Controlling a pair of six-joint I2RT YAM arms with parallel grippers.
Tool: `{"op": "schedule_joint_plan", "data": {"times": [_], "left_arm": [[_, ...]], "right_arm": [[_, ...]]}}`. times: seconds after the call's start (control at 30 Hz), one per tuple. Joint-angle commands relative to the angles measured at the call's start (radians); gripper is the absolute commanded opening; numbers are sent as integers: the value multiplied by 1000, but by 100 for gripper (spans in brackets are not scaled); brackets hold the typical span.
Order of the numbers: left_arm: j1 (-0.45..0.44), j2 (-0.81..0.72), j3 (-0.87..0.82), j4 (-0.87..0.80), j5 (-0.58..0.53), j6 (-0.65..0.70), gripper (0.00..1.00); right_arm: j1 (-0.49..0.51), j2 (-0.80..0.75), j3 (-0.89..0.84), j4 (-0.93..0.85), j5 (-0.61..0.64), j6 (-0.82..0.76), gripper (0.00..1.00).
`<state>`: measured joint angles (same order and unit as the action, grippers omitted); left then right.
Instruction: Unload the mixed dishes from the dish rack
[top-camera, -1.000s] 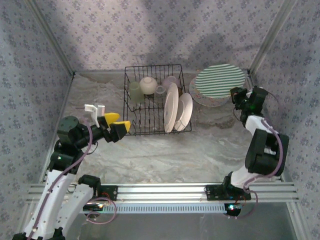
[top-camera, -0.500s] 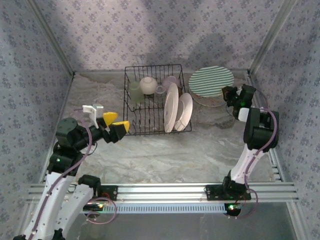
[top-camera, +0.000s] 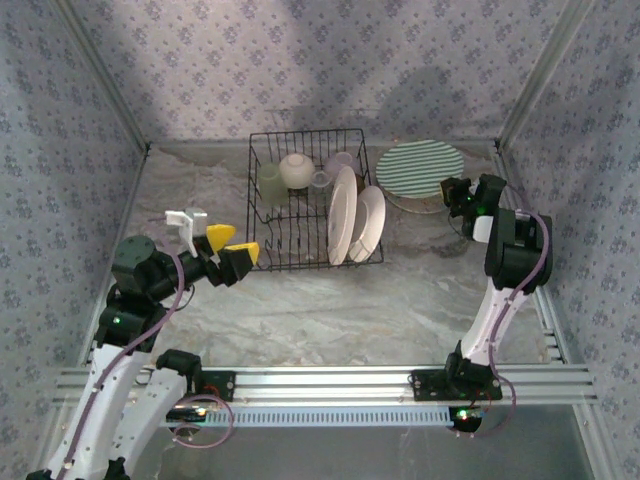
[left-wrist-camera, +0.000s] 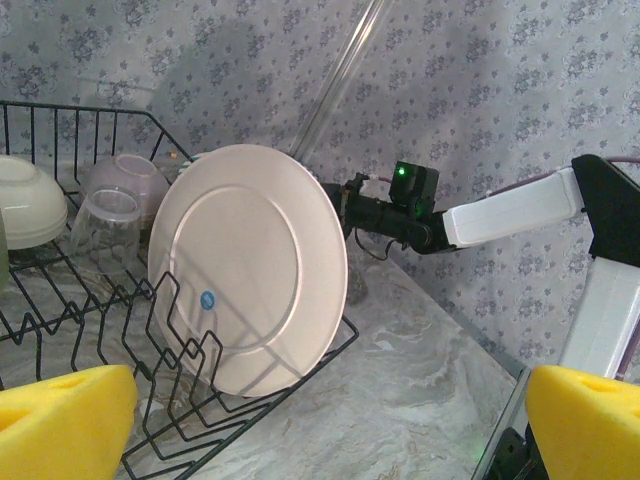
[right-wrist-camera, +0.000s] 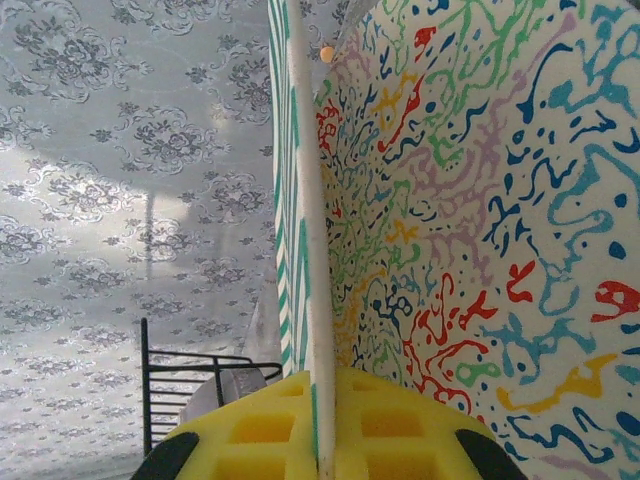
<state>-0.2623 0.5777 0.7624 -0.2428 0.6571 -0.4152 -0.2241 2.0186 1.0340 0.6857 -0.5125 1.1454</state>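
Right fingers (right-wrist-camera: 260, 425) pinch the rim of the green-striped plate (top-camera: 420, 166), with a squiggle-patterned plate (right-wrist-camera: 480, 200) close beside it. Left fingers (top-camera: 243, 253) are spread wide, holding nothing. Just ahead of them, the dish rack (top-camera: 310, 265) holds 2 upright white plates (top-camera: 343, 215).

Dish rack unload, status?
Left hand open, empty, near dish rack. Right hand shut on green-striped plate rim, above patterned plate. Two white plates, bowls, cups in rack.
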Motion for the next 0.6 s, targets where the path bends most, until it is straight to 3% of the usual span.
{"op": "schedule_joint_plan", "data": {"times": [0.0, 0.57], "left_arm": [[-3, -6, -8, 13, 15, 16, 99], [-3, -7, -5, 5, 22, 13, 99]], "right_arm": [[3, 7, 45, 72, -20, 17, 0], [-11, 48, 51, 43, -27, 37, 0]]}}
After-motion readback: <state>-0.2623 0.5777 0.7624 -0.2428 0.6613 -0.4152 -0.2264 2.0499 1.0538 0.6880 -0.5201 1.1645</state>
